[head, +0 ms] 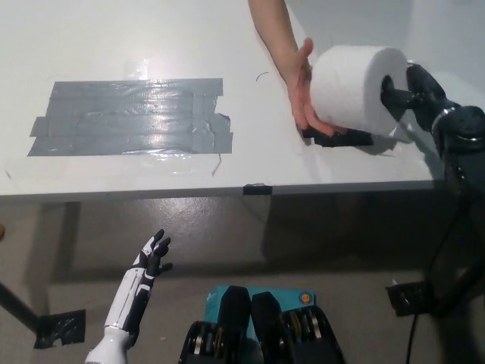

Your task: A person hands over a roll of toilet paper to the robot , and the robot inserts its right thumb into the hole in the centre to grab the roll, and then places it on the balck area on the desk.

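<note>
Toilet paper roll (350, 85) raised above desk (114, 45) right edge, beside person's hand (301, 91) | right hand (413, 91) clasping roll, thumb in core | light, soft, crushable; hold by core | left hand (151, 256) idle, fingers spread, below desk.

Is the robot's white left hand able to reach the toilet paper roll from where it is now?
Probably not: the left hand hangs low, below the table edge, and the roll is far across.
</note>
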Robot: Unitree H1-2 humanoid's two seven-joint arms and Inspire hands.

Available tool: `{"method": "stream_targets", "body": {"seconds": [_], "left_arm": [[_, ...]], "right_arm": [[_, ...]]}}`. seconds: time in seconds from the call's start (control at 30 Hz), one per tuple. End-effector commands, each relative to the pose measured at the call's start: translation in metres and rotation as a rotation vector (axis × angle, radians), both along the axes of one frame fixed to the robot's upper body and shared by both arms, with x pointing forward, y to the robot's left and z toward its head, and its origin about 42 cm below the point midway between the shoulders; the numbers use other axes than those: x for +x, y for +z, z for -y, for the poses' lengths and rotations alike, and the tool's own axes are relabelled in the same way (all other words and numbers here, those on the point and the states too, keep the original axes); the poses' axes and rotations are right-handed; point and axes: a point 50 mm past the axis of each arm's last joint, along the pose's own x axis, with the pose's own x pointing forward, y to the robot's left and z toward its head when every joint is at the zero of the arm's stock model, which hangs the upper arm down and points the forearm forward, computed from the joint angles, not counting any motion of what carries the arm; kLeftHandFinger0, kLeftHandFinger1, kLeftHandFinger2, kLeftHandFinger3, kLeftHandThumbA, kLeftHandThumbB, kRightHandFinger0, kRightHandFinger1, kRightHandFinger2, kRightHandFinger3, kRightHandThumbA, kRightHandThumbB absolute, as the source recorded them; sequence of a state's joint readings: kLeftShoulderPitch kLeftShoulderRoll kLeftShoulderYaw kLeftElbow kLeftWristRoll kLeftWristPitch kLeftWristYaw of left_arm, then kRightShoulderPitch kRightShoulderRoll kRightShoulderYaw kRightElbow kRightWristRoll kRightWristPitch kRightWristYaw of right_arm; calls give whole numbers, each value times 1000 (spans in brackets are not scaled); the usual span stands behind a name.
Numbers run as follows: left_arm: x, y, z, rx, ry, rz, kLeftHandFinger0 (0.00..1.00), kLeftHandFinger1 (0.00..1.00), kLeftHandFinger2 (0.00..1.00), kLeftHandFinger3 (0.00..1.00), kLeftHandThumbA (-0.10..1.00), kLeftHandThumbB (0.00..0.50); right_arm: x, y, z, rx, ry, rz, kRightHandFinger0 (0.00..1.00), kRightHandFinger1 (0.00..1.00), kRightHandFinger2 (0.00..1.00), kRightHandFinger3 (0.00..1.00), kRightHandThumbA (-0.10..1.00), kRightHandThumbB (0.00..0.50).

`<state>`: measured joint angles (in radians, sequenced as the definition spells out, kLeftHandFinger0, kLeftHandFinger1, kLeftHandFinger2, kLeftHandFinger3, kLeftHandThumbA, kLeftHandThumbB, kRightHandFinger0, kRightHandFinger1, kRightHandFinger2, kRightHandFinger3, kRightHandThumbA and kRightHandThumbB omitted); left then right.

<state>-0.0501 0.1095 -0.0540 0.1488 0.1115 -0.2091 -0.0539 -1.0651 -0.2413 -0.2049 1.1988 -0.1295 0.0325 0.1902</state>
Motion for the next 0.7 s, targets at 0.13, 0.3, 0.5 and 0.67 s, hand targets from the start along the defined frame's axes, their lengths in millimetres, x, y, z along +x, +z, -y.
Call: {"method": "stream_targets", "body": {"seconds": [0.13,0.3,0.5,0.67], "left_arm": [[9,8,-1,12,-6,27,889,1000,1000,1000,1000,103],[8,8,-3,28,-11,34,875,1000,1000,1000,1000,94],[9,6,-3,25,-9,20,877,1000,1000,1000,1000,115],[8,6,-3,32,-7,19,863,1000,1000,1000,1000,126]], "right_arm": [[10,49,31,644,-8,61,0,376,721,938,-100,109],[11,66,34,675,-9,74,0,278,650,953,-100,130],[9,91,32,734,31,70,0,192,681,1000,-100,104],[7,110,26,562,88,102,0,373,801,1000,-100,89]]}}
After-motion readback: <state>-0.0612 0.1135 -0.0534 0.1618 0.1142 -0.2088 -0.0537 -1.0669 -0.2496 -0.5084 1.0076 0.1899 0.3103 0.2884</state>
